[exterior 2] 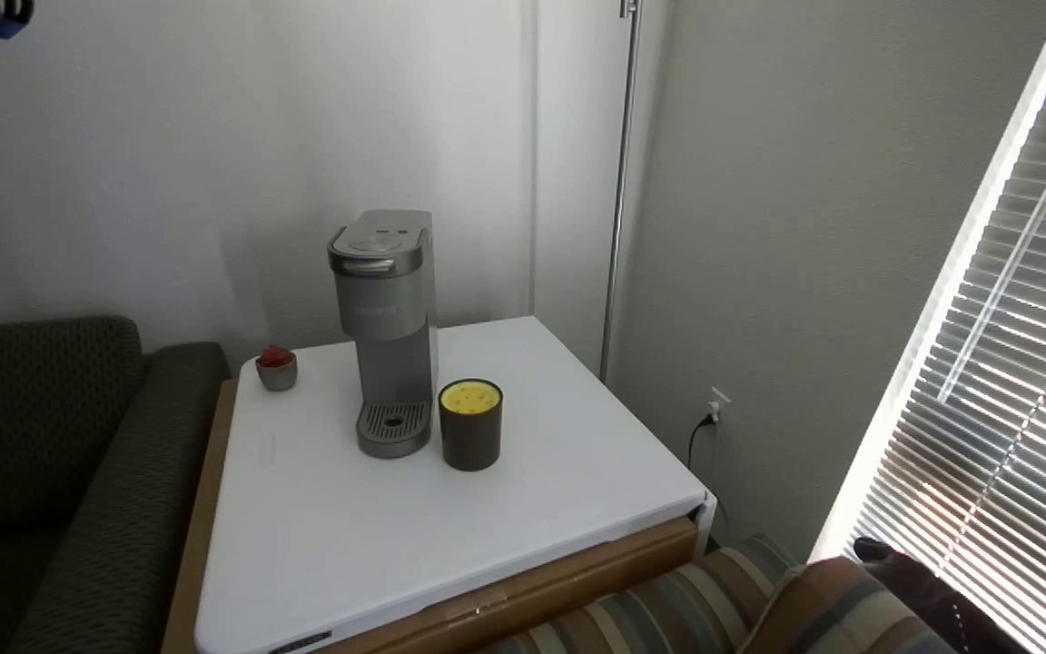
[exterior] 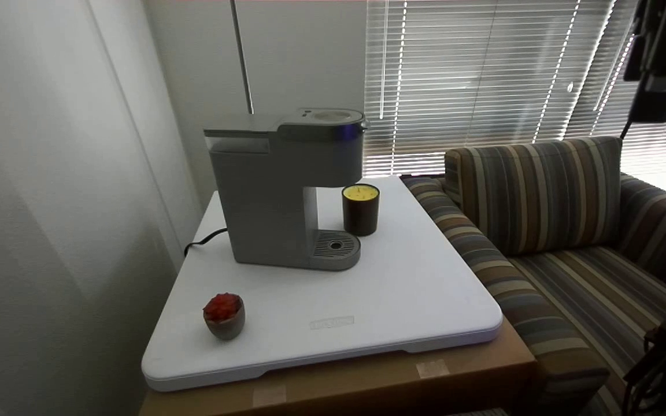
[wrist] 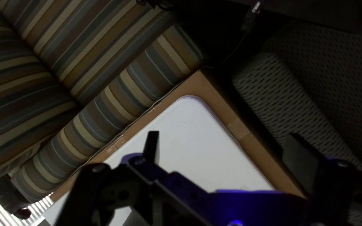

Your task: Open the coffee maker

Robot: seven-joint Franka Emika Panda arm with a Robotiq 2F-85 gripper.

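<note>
Coffee maker L of frame ctr in an exterior view, lid down, front lettering illegible. My gripper: jaws spread wide; white tabletop has free rm down to its edge, frame bottom.

White tabletop, rounded corners, faint illegible mark near one edge; set on taped brown cardboard box. Directly on top: grey coffee maker, upright, with black cord at rear; yellow-filled dark cup, just beside round drip base; small red-topped pot, standing apart from both, near one corner.
</note>
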